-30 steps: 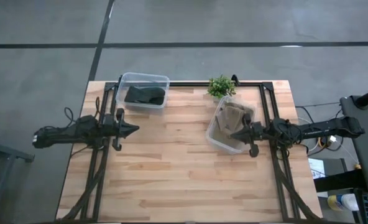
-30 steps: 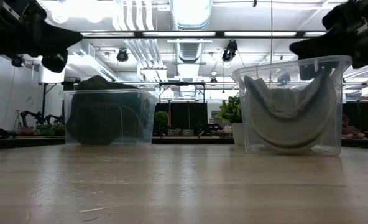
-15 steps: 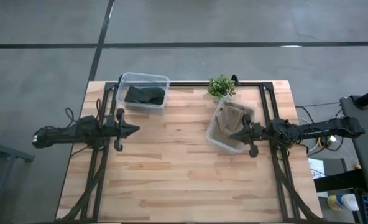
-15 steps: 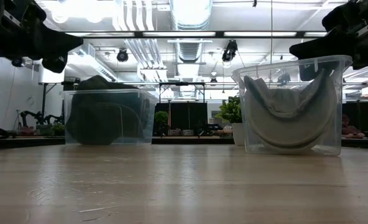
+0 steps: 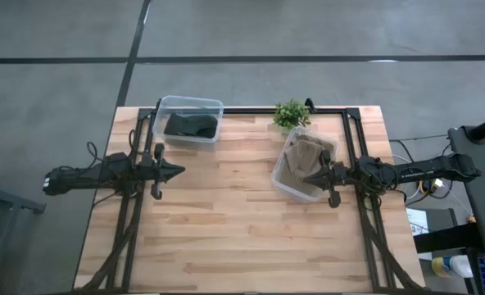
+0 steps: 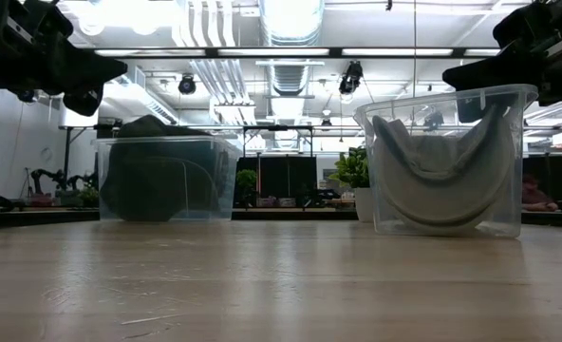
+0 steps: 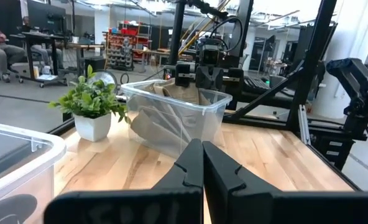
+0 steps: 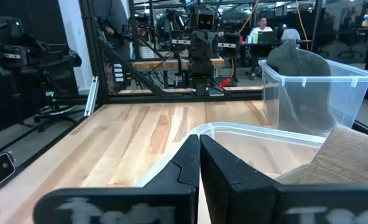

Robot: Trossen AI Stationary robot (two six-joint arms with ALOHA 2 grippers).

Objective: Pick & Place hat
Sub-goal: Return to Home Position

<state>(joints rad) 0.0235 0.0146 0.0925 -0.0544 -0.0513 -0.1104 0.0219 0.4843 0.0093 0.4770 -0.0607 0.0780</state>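
Observation:
A tan hat (image 5: pixel 306 156) lies in a clear plastic bin (image 5: pixel 285 179) on the table's right half; the low view shows this hat (image 6: pixel 442 176) curved inside the bin. A dark hat (image 5: pixel 190 125) sits in a second clear bin (image 5: pixel 192 104) at the far left; it also shows in the low view (image 6: pixel 153 180). My right gripper (image 5: pixel 305 175) is shut and hovers over the near rim of the tan hat's bin (image 8: pixel 234 130). My left gripper (image 5: pixel 179 171) is shut, in the air near of the dark hat's bin, touching nothing.
A small potted plant (image 5: pixel 291 113) stands at the far edge beside the tan hat's bin. Bare wooden table (image 5: pixel 226 221) spreads between the two arms and toward the near edge. A black frame (image 5: pixel 251 110) runs along the far edge and both sides.

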